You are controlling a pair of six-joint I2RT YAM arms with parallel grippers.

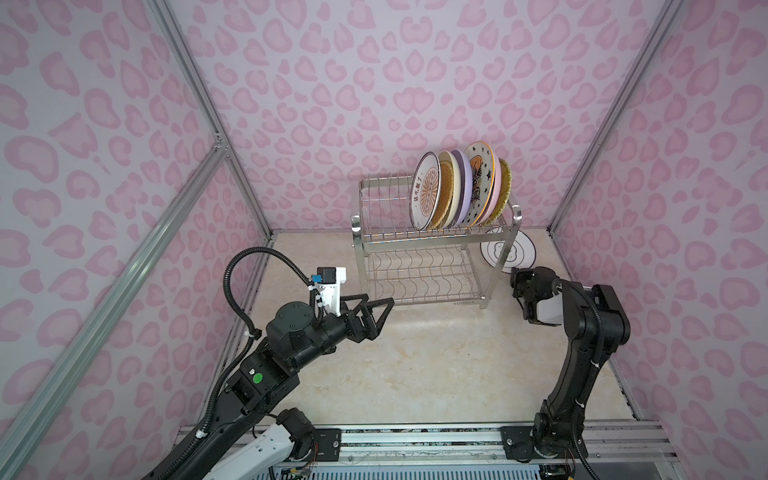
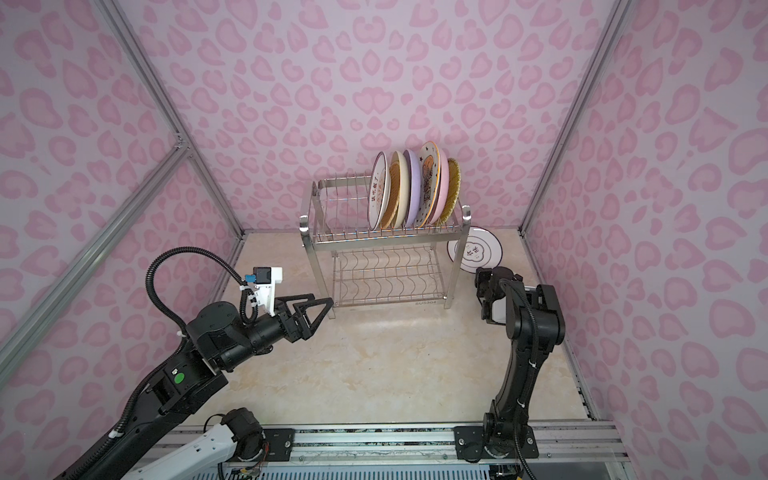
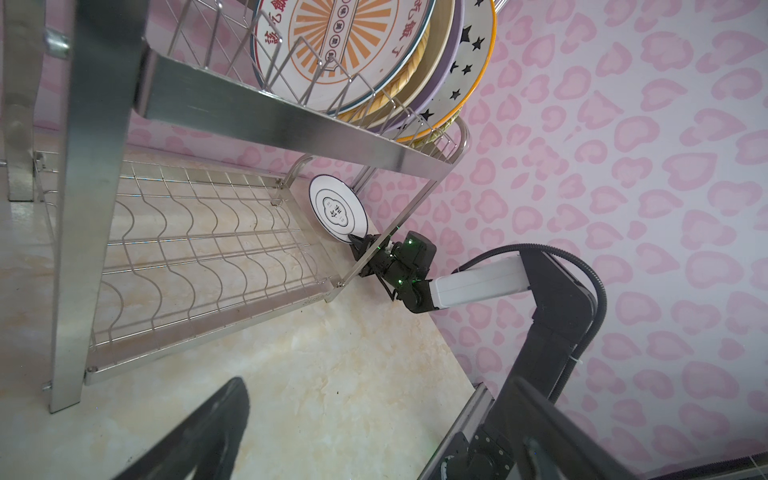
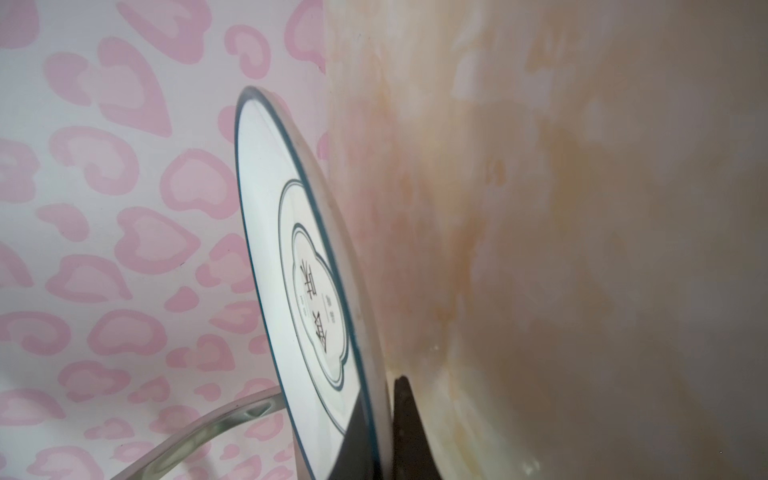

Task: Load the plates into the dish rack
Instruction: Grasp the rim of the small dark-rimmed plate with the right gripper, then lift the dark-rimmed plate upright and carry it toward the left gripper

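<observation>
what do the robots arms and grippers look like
The left arm and right arm are black jointed links, each with a ribbed black cable hose. The left gripper has black open-frame triangular fingers, a white camera bracket with a blue plug, and a green round sticker lower down. The right gripper is black too, ahead of a white wrist section.

I see a booth closed in on three sides. The back wall (image 1: 374, 83) and both side walls (image 1: 62, 166) are pale lilac, printed all over with pink heart-like blotches. Silver metal struts (image 1: 199, 91) run up the corners, and a slanting strut (image 1: 124, 270) crosses the left side wall. The table (image 1: 415, 365) has a cream marble look with faint orange veins. A metal rail (image 1: 415, 440) runs along its near edge. The light is soft and even.
</observation>
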